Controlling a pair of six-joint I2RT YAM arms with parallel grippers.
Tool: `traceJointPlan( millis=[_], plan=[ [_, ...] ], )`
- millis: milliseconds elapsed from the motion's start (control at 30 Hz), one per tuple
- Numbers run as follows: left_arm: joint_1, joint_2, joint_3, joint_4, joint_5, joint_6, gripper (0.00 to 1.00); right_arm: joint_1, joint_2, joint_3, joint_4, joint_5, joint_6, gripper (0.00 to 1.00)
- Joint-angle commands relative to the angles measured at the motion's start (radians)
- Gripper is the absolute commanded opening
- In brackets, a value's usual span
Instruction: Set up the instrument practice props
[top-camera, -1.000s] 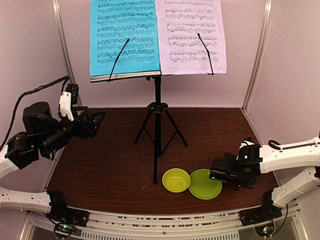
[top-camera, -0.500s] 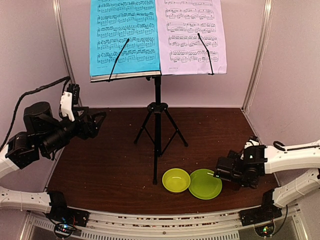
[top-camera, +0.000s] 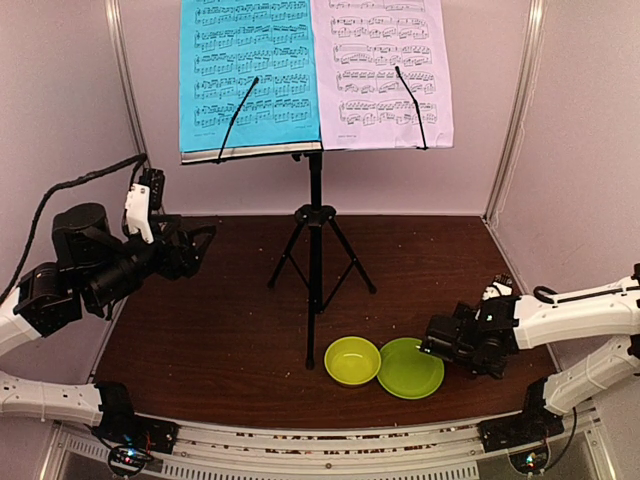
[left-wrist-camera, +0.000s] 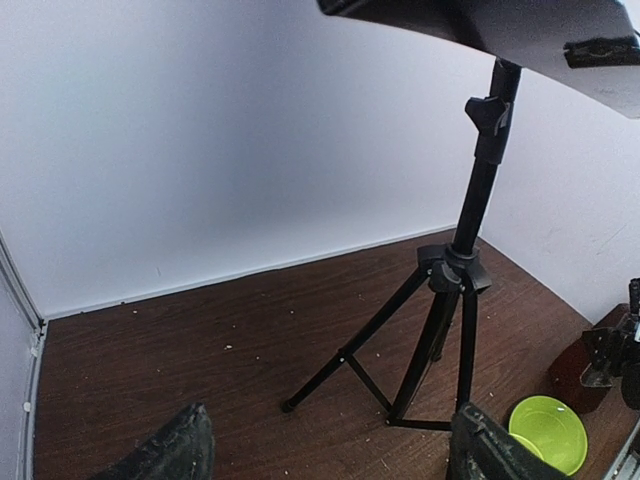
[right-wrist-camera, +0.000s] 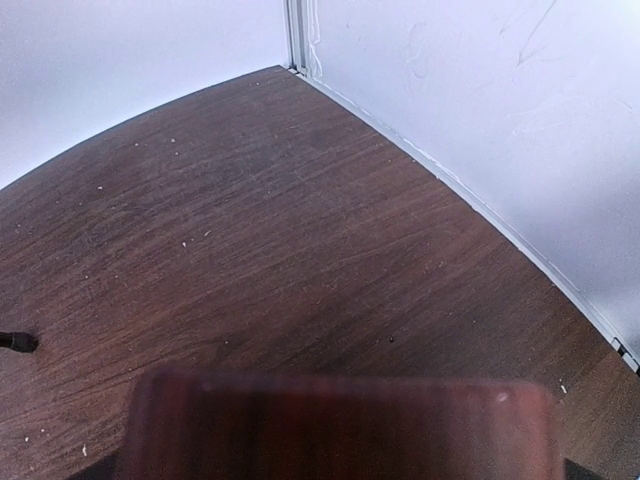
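The black music stand (top-camera: 315, 250) is upright on its tripod at mid-table, also seen in the left wrist view (left-wrist-camera: 470, 200). A cyan sheet (top-camera: 250, 70) and a pale lilac sheet (top-camera: 380, 70) of music rest on its desk under two black arms. My left gripper (top-camera: 190, 245) hovers at the left, open and empty, facing the stand's legs. My right gripper (top-camera: 440, 340) is low at the right, by the plate. The brown metronome (right-wrist-camera: 340, 425) fills the space at its jaws; the fingers are hidden there. It shows from the left wrist as a brown block (left-wrist-camera: 572, 372).
A lime-green bowl (top-camera: 352, 360) and a lime-green plate (top-camera: 410, 368) lie side by side near the front edge, just right of the stand's front leg. White walls close in the table at the back and on both sides.
The right gripper drifted a little right, then back left to the plate's edge. The left gripper barely moved. The stand and sheets have not moved.
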Motion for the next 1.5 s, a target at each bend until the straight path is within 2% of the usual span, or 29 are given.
traceJointPlan(
  millis=[0,167,400,467,733,900,1033,1333,1467],
  plan=[
    [0.005,0.002,0.028,0.033,0.010,0.011,0.84,-0.011,0.001,-0.017,0.050,-0.018,-0.037,0.83],
    [0.005,0.004,0.027,0.030,0.028,0.017,0.84,-0.012,-0.065,-0.007,0.053,0.005,-0.077,0.67],
    [0.006,0.047,0.038,0.006,0.126,0.046,0.82,-0.013,-0.196,0.002,0.081,0.056,-0.173,0.46],
    [0.005,0.069,0.039,0.004,0.176,0.055,0.81,-0.013,-0.240,0.004,0.121,0.070,-0.244,0.41],
    [-0.008,0.112,-0.001,0.084,0.348,0.094,0.74,-0.022,-0.441,-0.047,0.431,0.049,-0.655,0.32],
    [-0.075,0.149,-0.040,0.163,0.394,0.133,0.69,-0.026,-0.568,-0.102,0.661,-0.077,-0.923,0.28],
    [-0.160,0.219,-0.041,0.195,0.378,0.202,0.67,-0.028,-0.615,-0.128,0.806,-0.221,-1.068,0.26],
    [-0.249,0.395,-0.017,0.294,0.359,0.239,0.54,-0.029,-0.590,-0.090,0.956,-0.505,-1.167,0.20],
    [-0.278,0.452,0.000,0.310,0.333,0.254,0.52,-0.029,-0.596,-0.088,1.021,-0.614,-1.195,0.20]
  ],
)
